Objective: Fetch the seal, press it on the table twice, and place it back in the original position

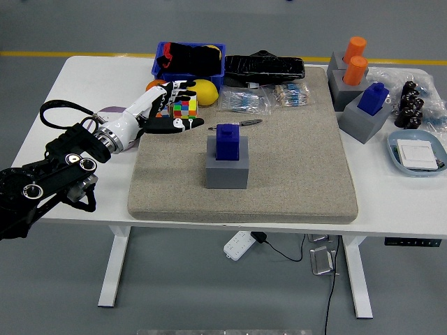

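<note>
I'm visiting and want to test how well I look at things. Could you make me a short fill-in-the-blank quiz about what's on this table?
1. The blue seal in the middle of the mat sits on a block coloured ____.
2. The robot's left hand, fingers spread, holds ____.
3. The two seals at the far right corner of the mat are coloured ____.
4. The multicoloured puzzle cube lies beside a fruit coloured ____.

Missing words: grey; nothing; orange; yellow.

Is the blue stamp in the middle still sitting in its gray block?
Yes, in. The blue seal stands upright atop its gray block on the mat. The left robot hand is open, off to the side, not touching it.
</note>
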Motion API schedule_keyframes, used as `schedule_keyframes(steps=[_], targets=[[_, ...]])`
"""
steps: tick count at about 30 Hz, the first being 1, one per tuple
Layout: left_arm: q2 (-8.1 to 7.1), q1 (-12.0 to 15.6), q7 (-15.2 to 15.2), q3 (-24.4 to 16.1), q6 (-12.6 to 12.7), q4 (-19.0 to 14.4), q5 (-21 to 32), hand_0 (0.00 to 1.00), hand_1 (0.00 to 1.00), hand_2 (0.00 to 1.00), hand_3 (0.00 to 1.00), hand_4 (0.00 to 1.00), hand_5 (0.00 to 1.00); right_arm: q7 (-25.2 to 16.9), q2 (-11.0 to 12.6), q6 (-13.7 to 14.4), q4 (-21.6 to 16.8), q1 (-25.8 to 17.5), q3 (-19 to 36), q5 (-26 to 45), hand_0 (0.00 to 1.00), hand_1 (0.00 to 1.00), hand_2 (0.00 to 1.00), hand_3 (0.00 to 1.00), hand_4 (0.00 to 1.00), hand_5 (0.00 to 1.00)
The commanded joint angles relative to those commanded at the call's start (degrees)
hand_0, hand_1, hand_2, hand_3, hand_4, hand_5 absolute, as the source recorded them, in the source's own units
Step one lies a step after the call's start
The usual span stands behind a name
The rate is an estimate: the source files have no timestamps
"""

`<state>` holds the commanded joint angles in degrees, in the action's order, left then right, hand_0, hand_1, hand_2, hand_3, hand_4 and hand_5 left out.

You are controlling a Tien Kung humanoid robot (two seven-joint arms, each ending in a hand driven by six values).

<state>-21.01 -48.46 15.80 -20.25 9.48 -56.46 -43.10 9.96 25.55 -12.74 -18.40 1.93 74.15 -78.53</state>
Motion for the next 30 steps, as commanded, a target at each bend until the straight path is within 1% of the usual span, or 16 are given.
schedule_keyframes(steps=[2, 3, 4, 7, 11, 17, 21, 22, 25, 30], targets=[[0.25, 0.2, 0.0, 0.0, 0.3, 0.1, -0.3, 0.961, 0.881, 0.854, 0.921, 0.998, 0.155, 0.0, 0.0, 0.0, 0.0, 0.0, 0.0, 0.0, 0.830, 0.740, 0.736, 0.706, 0.786, 0.597], [0.72, 0.5, -0.1, -0.1, 0.5, 0.5, -0.6, 0.961, 0.881, 0.854, 0.921, 0.998, 0.155, 0.0, 0.0, 0.0, 0.0, 0.0, -0.2, 0.0, 0.830, 0.740, 0.736, 0.706, 0.786, 0.597], [1.06, 0.8, -0.1, -0.1, 0.6, 0.7, -0.9, 0.957, 0.871, 0.848, 0.920, 0.905, 0.002, 0.0, 0.0, 0.0, 0.0, 0.1, -0.3, 0.0, 0.829, 0.740, 0.736, 0.706, 0.787, 0.594], [2.36, 2.0, -0.5, -0.7, 0.8, 1.4, -2.1, 0.957, 0.871, 0.848, 0.920, 0.905, 0.002, 0.0, 0.0, -0.1, 0.0, 0.2, -0.7, 0.1, 0.829, 0.740, 0.736, 0.706, 0.787, 0.594], [3.59, 2.8, -0.6, -1.6, 0.8, 1.6, -2.4, 0.956, 0.870, 0.847, 0.918, 0.900, 0.002, -0.1, 0.2, -0.1, 0.0, 0.3, -1.2, 0.2, 0.829, 0.740, 0.736, 0.706, 0.788, 0.594], [5.00, 3.2, -0.7, -2.7, 0.9, 1.8, -1.9, 0.953, 0.856, 0.840, 0.916, 0.901, 0.002, -0.1, 0.4, -0.1, -0.1, 0.5, -1.7, 0.3, 0.829, 0.740, 0.736, 0.706, 0.789, 0.593], [5.65, 3.3, -0.8, -2.7, 0.7, 1.6, -1.0, 0.953, 0.856, 0.840, 0.916, 0.901, 0.002, -0.1, 0.4, -0.1, -0.1, 0.5, -1.9, 0.4, 0.829, 0.740, 0.736, 0.706, 0.789, 0.593], [5.82, 3.4, -0.9, -2.7, 0.6, 1.5, -0.5, 0.954, 0.834, 0.820, 0.912, 0.897, 0.002, -0.1, 0.5, -0.1, -0.1, 0.5, -1.9, 0.4, 0.830, 0.740, 0.736, 0.706, 0.790, 0.594], [6.35, 3.7, -1.0, -2.6, 0.4, 1.2, 0.1, 0.954, 0.834, 0.820, 0.912, 0.897, 0.002, -0.1, 0.5, -0.1, -0.1, 0.5, -2.1, 0.3, 0.830, 0.740, 0.736, 0.706, 0.790, 0.594], [7.29, 3.9, -0.6, -2.0, 0.2, 2.0, 1.3, 0.952, 0.816, 0.800, 0.904, 0.894, 0.002, -0.1, 0.4, -0.1, -0.1, 0.3, -2.3, 0.4, 0.830, 0.740, 0.736, 0.706, 0.790, 0.594]])
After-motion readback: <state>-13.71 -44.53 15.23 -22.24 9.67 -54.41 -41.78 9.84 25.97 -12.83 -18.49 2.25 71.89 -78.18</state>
